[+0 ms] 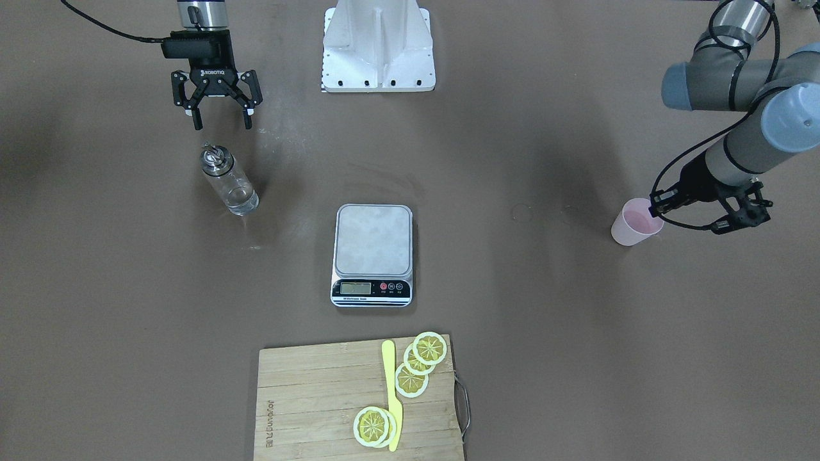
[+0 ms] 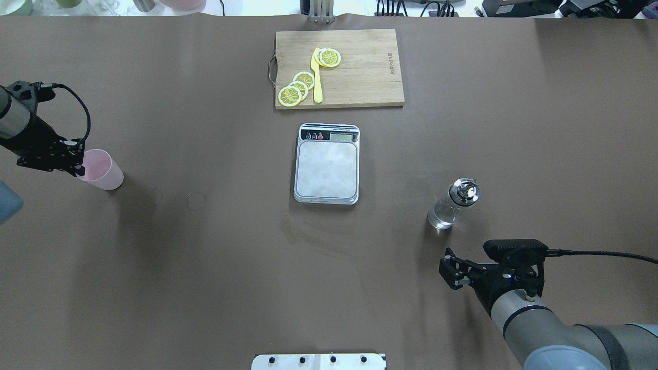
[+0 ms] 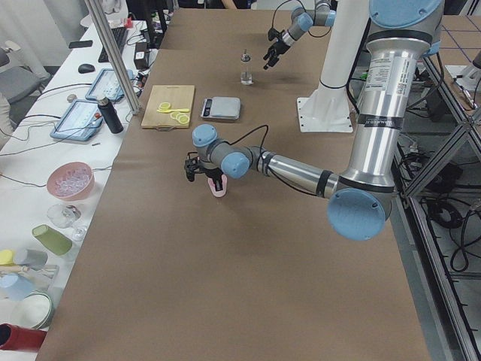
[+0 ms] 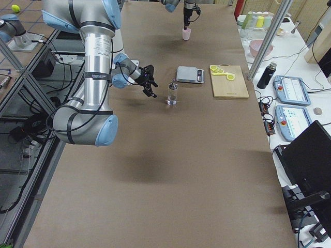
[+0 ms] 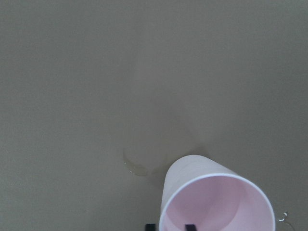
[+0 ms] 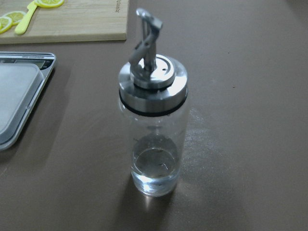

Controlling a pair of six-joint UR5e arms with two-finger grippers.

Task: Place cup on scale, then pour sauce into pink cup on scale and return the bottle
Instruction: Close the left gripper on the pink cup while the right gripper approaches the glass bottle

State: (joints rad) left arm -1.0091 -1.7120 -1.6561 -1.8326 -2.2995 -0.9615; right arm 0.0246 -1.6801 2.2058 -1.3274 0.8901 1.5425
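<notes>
The pale pink cup [image 1: 631,225] stands far out on my left side, well away from the scale [image 1: 373,246], whose steel platform is bare. My left gripper [image 5: 170,226] pinches the cup's near rim, one finger inside and one outside; cup and gripper [image 2: 76,160] also show in the overhead view. The clear glass bottle [image 1: 229,179] with its silver spout cap stands upright on my right side, with a little clear sauce [image 6: 154,173] at its bottom. My right gripper [image 1: 221,123] is open and empty, just behind the bottle and apart from it.
A wooden cutting board [image 1: 307,397] with lemon slices [image 1: 419,362] and a yellow knife [image 1: 392,397] lies beyond the scale. The white robot base [image 1: 378,51] is on the scale's near side. Faint wet rings [image 2: 195,200] mark the brown table between cup and scale.
</notes>
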